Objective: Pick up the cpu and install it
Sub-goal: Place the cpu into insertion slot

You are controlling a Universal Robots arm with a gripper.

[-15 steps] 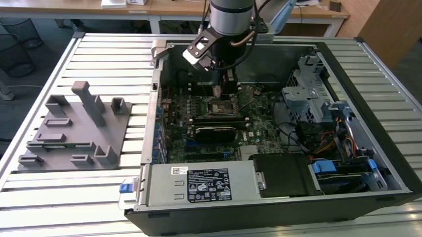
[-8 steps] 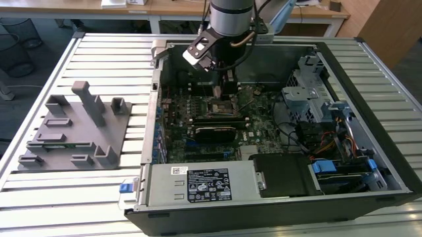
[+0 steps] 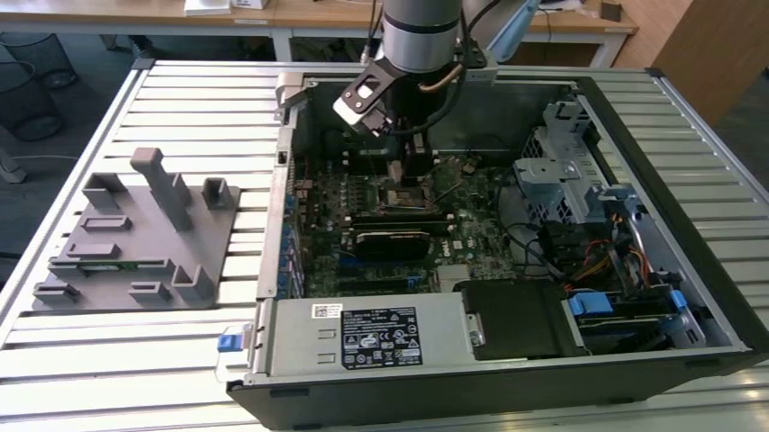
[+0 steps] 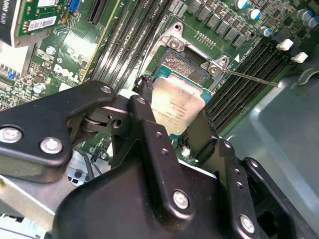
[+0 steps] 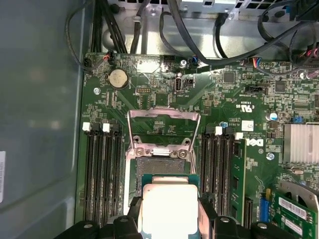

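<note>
Slatted surface [image 3: 180, 108] carries an open computer case [image 3: 481, 396], with a grey fixture block [image 3: 132, 234] beside it at the exterior view's left. The arm [image 3: 420, 36] reaches down into the case over the motherboard [image 5: 239, 84]. Memory slots [image 5: 99, 174] flank the open socket [image 5: 159, 167], load plate [image 5: 164, 119] flipped up — claw [image 4: 172, 107] clenched on the cpu [image 5: 169, 206] by opposite edges, right over the socket — seated or hovering, cannot tell.

Exterior view looks steeply down across the slatted bench [image 3: 180, 99], with the open computer case [image 3: 481, 400] at centre and right of frame. Both wrist views ride close behind the claw [image 4: 174, 114] [image 5: 169, 214], facing the motherboard [image 3: 481, 225] [image 4: 65, 69] [image 5: 149, 84] that all three views share.
</note>
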